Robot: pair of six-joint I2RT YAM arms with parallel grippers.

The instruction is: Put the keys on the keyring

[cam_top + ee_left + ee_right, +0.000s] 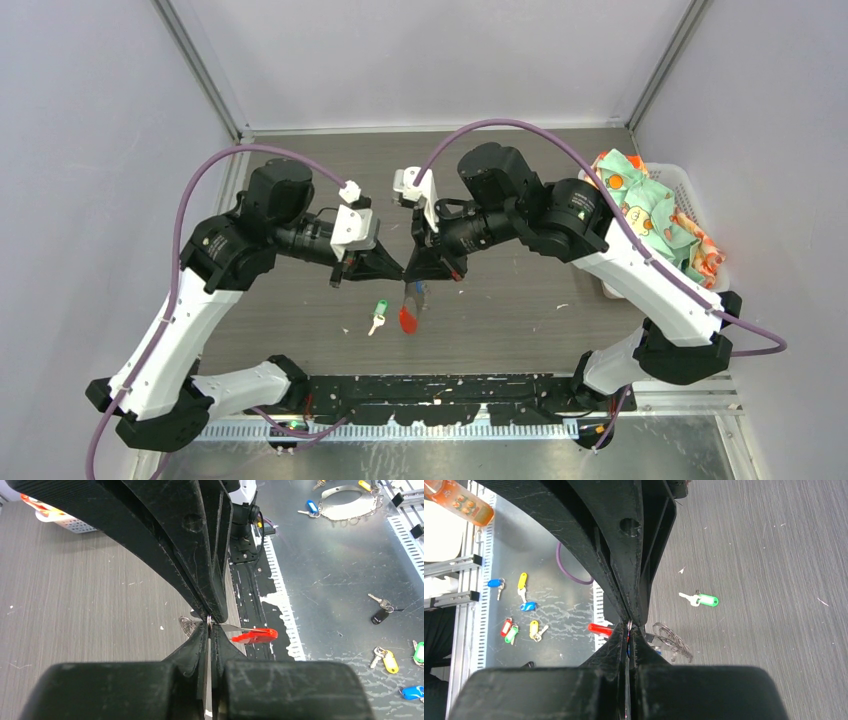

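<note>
Left gripper (210, 624) pinched narrow on the keyring (408, 318); right gripper (629, 625) likewise clamps it.

We see white shells and black round joints on the left arm (185, 325) and right arm (655, 285), black wedge-shaped left hand (398, 274) and right hand (418, 282), purple cables (500, 121).

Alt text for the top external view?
At mid-table the left gripper and right gripper are both shut, tip to tip, on the keyring, whose red tag hangs below. A green-headed key lies beside it on the table; a basket of colourful packets sits far right.
</note>
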